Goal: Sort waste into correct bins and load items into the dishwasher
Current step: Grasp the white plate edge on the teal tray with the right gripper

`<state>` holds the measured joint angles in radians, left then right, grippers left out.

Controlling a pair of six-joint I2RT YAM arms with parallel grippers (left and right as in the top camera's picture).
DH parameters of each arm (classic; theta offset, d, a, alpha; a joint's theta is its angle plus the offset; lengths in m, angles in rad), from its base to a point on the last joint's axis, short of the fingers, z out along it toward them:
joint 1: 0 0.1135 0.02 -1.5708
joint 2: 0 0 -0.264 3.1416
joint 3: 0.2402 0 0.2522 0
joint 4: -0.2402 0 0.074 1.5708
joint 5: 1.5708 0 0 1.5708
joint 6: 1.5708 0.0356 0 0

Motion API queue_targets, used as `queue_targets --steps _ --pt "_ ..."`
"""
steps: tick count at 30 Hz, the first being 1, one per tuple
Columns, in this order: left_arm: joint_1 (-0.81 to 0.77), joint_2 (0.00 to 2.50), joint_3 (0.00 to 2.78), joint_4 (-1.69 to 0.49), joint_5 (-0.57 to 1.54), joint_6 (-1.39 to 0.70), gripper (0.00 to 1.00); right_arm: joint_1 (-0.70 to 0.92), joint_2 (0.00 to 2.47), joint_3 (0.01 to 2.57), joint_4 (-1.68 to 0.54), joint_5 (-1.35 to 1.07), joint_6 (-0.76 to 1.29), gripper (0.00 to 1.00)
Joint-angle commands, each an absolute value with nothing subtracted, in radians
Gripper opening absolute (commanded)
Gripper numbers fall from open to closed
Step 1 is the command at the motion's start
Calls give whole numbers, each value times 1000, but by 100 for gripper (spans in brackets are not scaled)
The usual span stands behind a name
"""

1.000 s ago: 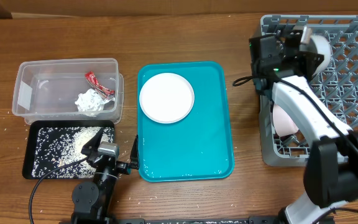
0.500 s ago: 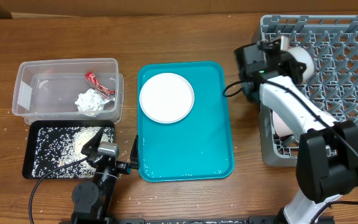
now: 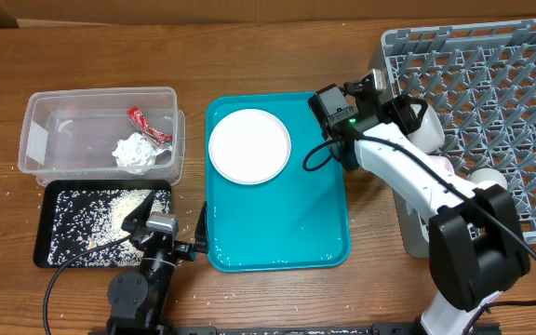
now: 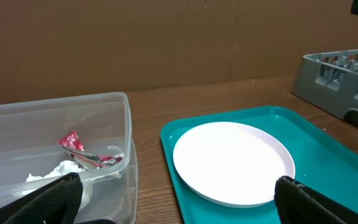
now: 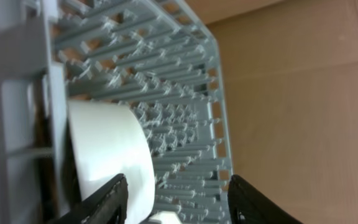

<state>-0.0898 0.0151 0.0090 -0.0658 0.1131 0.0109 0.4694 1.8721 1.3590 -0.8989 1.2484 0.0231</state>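
Brown wooden counter carries the whole job, with plain brown board behind it in both wrist views; the right fingers stand partly apart at the near wall of the grey plastic lattice dish rack, and nothing is pinched in their gap, lattice and part of the white cup showing through; the white round cup sits mostly outside one finger, touching it or nearly so, close against the rack wall; whether it stands upright I cannot tell from this turned view.

I judge the step in hand to be leaving this cup in the rack; done well, that means spreading wider first, then drawing straight back along the fingers' own line, so the near finger does not drag or roll the cup off its pegs; a sideways swing could tip it.

The left fingers are spread fully and hold nothing; straight ahead of them, between their tips, the white round plate lies flat on the teal plastic serving tray, well apart from the right fingers and not yet loaded; being flat, it probably wants a pinch on the rim before it is stood between pegs.

Ahead and to the left of the left fingers, the clear rectangular plastic tub holds the red crinkled wrapper and crumpled white tissue wad; just beside them, the shallow black rectangular tray holds loose white rice grains.
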Motion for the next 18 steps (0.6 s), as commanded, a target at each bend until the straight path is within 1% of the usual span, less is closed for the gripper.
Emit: queue_targets --steps 1,2,3,6,8,10,11,12,14,16,17,18 --pt "-83 4 5 -66 121 22 100 498 1847 1494 -1066 969 200 57" --pt "-83 4 4 -67 121 23 100 503 1845 1527 -1105 899 230 58" --pt "-83 4 5 -66 121 22 100 516 1840 1605 -1177 735 281 60" --pt "-83 4 5 -66 121 23 100 541 1839 1748 -1247 342 292 66" --pt "-83 4 5 -66 121 22 100 555 1839 1789 -1226 102 293 66" --pt "-83 4 5 -66 121 22 100 562 1841 1787 -1179 -56 297 66" --pt "-83 4 5 -66 121 22 100 567 1849 1779 -1146 -116 333 66" --pt "-83 4 5 -66 121 23 100 573 1861 1762 -1113 -129 412 65" --pt "-83 4 5 -66 121 22 100 579 1883 1701 -1025 -128 488 63" --pt "-83 4 5 -66 121 23 100 579 1920 1648 -962 -93 554 58" --pt "-83 4 5 -66 121 22 100 579 1947 1627 -943 -59 594 57" --pt "-83 4 5 -67 121 23 100 576 2000 1602 -908 -23 631 54"
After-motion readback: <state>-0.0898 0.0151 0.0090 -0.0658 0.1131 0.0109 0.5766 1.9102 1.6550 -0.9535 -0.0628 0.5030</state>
